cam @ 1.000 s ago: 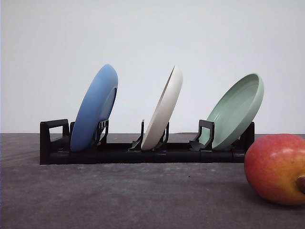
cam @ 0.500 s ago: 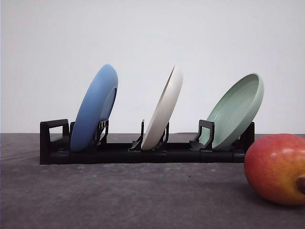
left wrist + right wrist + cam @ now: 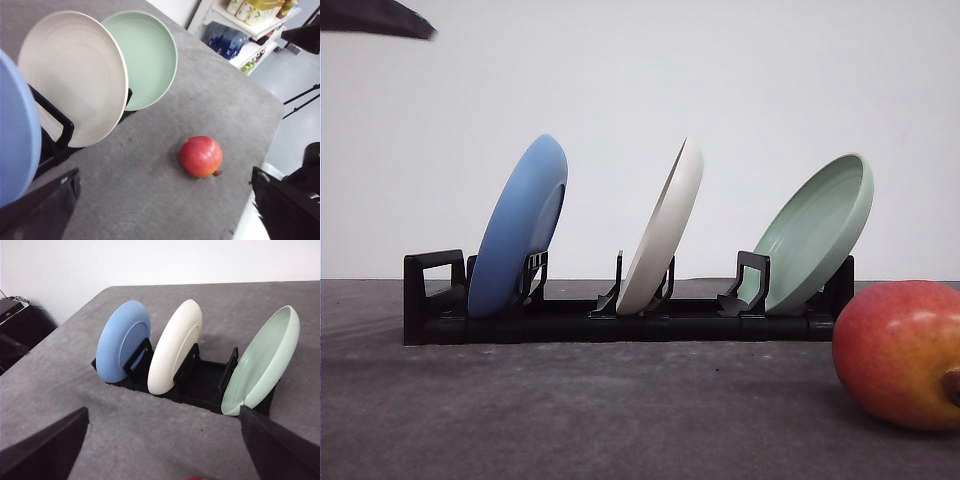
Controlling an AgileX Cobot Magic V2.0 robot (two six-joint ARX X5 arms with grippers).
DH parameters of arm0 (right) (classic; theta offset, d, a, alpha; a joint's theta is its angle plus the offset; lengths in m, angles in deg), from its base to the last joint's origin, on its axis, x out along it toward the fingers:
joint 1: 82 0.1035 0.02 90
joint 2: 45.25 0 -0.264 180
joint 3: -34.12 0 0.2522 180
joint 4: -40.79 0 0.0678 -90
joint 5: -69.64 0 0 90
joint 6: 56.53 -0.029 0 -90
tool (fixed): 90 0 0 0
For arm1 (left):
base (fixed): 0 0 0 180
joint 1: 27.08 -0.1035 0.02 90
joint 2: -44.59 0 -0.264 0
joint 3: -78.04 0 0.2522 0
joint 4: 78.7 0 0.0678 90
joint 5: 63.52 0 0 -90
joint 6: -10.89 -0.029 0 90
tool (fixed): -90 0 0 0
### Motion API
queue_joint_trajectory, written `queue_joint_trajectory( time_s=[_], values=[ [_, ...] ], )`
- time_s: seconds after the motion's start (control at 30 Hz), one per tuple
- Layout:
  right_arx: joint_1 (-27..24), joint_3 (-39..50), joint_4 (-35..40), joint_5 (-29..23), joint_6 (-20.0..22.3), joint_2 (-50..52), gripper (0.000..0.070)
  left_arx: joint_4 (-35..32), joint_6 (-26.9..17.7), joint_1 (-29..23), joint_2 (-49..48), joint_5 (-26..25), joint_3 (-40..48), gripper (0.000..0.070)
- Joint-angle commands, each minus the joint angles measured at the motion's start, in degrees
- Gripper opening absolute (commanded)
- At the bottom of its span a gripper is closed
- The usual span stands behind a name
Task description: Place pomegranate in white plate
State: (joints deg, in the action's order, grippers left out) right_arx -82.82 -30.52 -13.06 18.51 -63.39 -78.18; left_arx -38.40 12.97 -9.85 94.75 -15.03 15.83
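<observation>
The round red-to-orange pomegranate point(image 3: 902, 354) sits on the grey felt-like desk point(image 3: 580, 410), at the right edge of the front view, nearer the camera than the rack and just right of its end. Its dark calyx nub points right. In my left wrist view the pomegranate point(image 3: 201, 156) lies alone on the desk, apart from the plates.

The round matte off-white plate point(image 3: 665, 232) stands on edge in the middle slot of the black plastic plate rack point(image 3: 570, 320), leaning right. The glossy blue round plate point(image 3: 518, 230) stands in the left slot and the pale green round plate point(image 3: 817, 232) in the right slot, both tilted the same way.

My left fingers point(image 3: 42, 210) are spread wide, holding nothing, above the desk to the left of the rack and the fruit. My right fingers point(image 3: 47, 447) are also released and wide apart, empty, facing the rack from the near side.
</observation>
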Motion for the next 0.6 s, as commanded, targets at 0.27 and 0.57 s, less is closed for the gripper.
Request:
queue_joint_trajectory(
  time_s=[0.27, 0.57],
  values=[
    [-0.1, -0.9, 0.2, 0.2, -0.8, -0.3, 0.0614, -0.3, 2.1, 11.9, 18.4, 14.0, -12.9, 0.0673],
    [-0.1, -0.9, 0.2, 0.2, -0.8, -0.3, 0.0614, 4.2, 2.1, 19.8, 39.8, 24.6, -34.4, 0.0673]
  ],
)
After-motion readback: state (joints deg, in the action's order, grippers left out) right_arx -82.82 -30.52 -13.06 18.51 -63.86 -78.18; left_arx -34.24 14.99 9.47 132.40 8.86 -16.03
